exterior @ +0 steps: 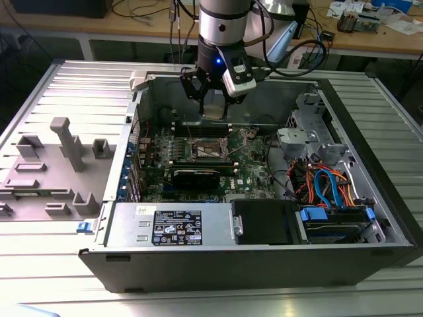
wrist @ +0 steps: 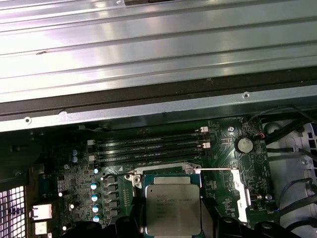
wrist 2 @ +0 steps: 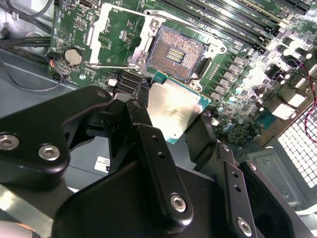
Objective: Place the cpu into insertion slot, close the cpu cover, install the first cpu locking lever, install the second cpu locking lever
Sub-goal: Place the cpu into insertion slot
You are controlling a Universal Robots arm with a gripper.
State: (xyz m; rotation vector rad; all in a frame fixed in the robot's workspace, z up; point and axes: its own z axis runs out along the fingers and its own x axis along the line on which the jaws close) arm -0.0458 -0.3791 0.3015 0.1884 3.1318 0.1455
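Observation:
My gripper hangs inside the open computer case, shut on the cpu, a flat square chip with a dull silver top and green edge. In both wrist views the black fingers clamp two opposite sides of the cpu. The insertion slot lies bare just beyond the chip, with its dark pin field and silvery rim. In the exterior view it sits below the gripper. The cpu cover stands swung open beside the slot. A thin lever rod sticks out near it.
The green motherboard carries long memory slots beside the socket. A dark card lies in front. Blue and orange cables and a drive cage fill the exterior view's right. A grey fixture stands outside, on the exterior view's left.

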